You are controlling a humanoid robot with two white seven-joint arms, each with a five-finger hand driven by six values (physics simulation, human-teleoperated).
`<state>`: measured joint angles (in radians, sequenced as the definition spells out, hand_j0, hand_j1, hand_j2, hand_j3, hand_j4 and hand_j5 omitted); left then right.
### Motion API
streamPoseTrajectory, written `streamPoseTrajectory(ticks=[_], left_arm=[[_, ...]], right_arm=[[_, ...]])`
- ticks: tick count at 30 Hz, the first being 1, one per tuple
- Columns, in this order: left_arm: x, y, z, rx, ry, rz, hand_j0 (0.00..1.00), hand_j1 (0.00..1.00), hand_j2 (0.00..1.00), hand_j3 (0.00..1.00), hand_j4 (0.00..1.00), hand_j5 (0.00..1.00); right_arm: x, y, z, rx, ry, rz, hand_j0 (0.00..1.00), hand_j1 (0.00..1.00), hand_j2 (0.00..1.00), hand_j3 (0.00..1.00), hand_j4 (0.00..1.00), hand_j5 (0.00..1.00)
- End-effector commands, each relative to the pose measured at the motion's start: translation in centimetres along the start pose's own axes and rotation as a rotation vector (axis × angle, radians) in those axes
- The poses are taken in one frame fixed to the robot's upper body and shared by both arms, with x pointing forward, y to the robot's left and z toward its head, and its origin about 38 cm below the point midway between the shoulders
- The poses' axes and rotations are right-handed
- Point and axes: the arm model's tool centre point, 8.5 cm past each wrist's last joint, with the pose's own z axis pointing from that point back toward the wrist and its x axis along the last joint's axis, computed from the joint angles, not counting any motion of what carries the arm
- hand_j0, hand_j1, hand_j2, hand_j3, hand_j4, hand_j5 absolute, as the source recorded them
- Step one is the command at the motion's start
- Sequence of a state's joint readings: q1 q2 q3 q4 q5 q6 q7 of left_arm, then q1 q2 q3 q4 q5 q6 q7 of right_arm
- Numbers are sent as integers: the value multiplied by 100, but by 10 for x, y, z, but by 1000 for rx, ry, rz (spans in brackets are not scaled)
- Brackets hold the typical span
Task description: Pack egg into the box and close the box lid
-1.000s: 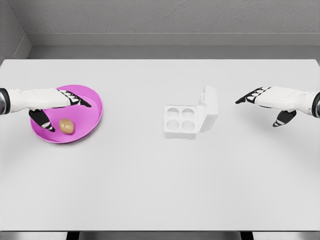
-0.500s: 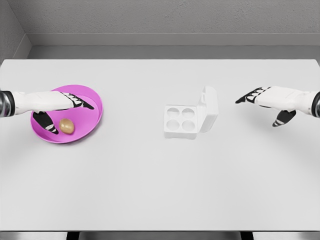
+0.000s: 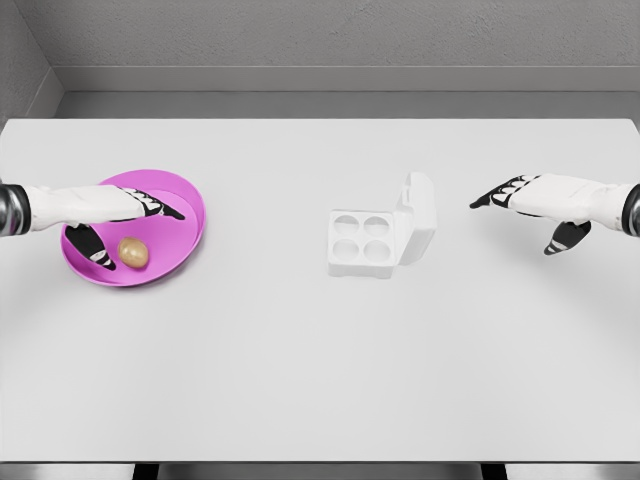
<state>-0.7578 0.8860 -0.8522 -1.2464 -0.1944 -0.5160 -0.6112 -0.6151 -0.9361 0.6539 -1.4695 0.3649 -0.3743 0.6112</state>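
One egg [image 3: 133, 252] lies in the pink bowl [image 3: 190, 225], our left hand [image 3: 110, 215] over it with fingers apart, holding nothing. We judge a loose pinch could roll it off. The box [image 3: 380, 232] stands open; right hand [image 3: 535, 205] hovers spread.

- The desk [image 3: 300, 350] has a smooth, matt white top.
- The plate [image 3: 185, 195] looks like smooth magenta plastic with a soft sheen.
- The egg [image 3: 133, 252] has a matt tan shell, faintly mottled.
- The box [image 3: 380, 235] is matt white, like foam or moulded pulp.
- The left hand [image 3: 110, 215] and right hand [image 3: 535, 205] have smooth white shells and black fingers.
- The wall [image 3: 320, 35] is rough grey, like concrete.
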Motion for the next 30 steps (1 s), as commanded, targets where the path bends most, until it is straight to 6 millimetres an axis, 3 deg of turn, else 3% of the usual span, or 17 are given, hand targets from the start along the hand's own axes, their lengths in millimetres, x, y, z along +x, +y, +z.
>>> streamPoseTrajectory(ticks=[1, 30], left_arm=[[0, -1, 0, 0, 0, 5, 100, 100, 100, 100, 100, 100], [-10, -10, 2, -10, 26, 37, 100, 100, 100, 100, 100, 100]], right_arm=[[0, 0, 0, -1, 1, -3, 100, 100, 100, 100, 100, 100], [0, 0, 1, 2, -1, 2, 100, 100, 100, 100, 100, 100]])
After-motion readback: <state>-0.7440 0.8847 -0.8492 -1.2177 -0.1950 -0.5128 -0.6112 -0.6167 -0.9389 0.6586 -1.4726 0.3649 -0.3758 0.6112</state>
